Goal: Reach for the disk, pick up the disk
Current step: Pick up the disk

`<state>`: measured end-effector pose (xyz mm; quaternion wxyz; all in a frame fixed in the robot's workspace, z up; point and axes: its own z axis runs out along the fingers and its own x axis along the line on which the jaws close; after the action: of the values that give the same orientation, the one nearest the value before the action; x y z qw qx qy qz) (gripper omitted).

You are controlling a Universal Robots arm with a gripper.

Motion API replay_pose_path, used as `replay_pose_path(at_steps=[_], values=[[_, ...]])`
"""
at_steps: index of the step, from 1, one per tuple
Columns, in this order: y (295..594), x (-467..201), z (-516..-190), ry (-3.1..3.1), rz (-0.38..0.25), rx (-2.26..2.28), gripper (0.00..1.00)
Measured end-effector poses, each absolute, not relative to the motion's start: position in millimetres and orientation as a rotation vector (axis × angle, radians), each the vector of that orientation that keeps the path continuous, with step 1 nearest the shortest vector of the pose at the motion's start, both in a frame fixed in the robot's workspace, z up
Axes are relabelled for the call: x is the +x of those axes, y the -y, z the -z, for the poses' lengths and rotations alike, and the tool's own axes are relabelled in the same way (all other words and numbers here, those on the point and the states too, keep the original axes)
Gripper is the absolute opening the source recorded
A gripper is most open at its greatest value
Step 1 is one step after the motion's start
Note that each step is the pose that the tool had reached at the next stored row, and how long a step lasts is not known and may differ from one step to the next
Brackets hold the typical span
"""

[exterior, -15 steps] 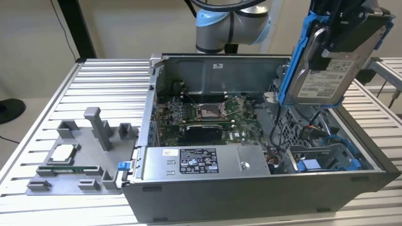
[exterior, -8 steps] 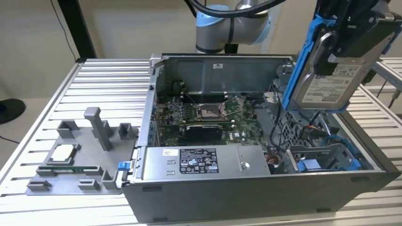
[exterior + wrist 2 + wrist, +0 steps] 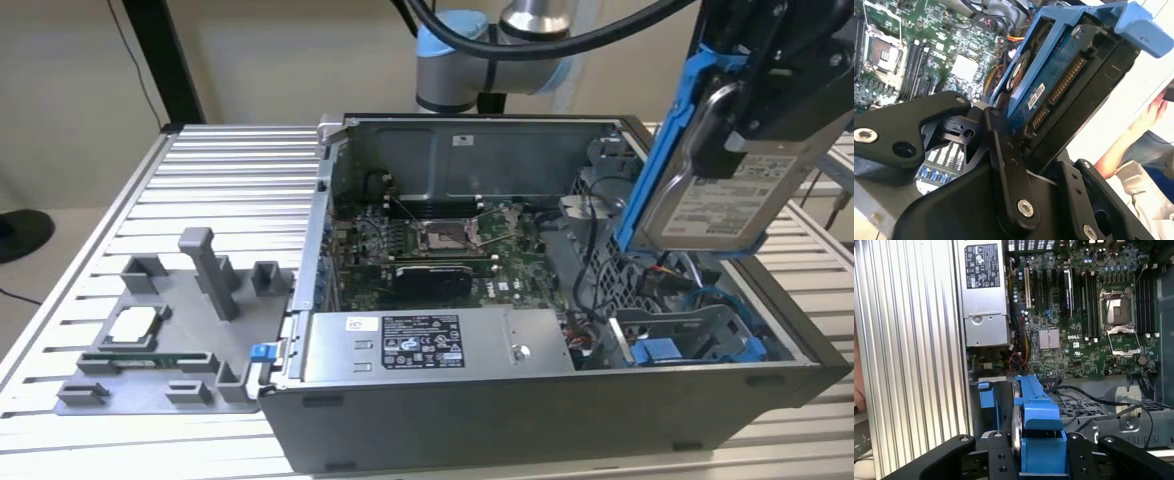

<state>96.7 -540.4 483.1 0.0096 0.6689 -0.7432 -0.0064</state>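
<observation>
gripper (image 3: 781, 85) cut off by exterior view's edge, perhaps masking the disk's (image 3: 714, 195) top

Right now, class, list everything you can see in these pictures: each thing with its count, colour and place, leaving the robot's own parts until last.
Computer case: one, dark grey, open, on the table.
Table: one, silver, ribbed.
Circuit board: one, green, inside the case.
Power supply: one, silver, in the case's front.
Holder tray: one, grey, beside the case on the exterior view's left.
Disk: one, silver in a blue bracket, held above the case.
Person's hand: one, beyond the table.
Gripper: one, black, shut on the disk.
</observation>
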Motion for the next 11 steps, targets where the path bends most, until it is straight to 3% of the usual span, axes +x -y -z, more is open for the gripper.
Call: replay_pose_path(at_steps=[11], values=[[564,98,-483,2.321,0.02,2.089,0.0]])
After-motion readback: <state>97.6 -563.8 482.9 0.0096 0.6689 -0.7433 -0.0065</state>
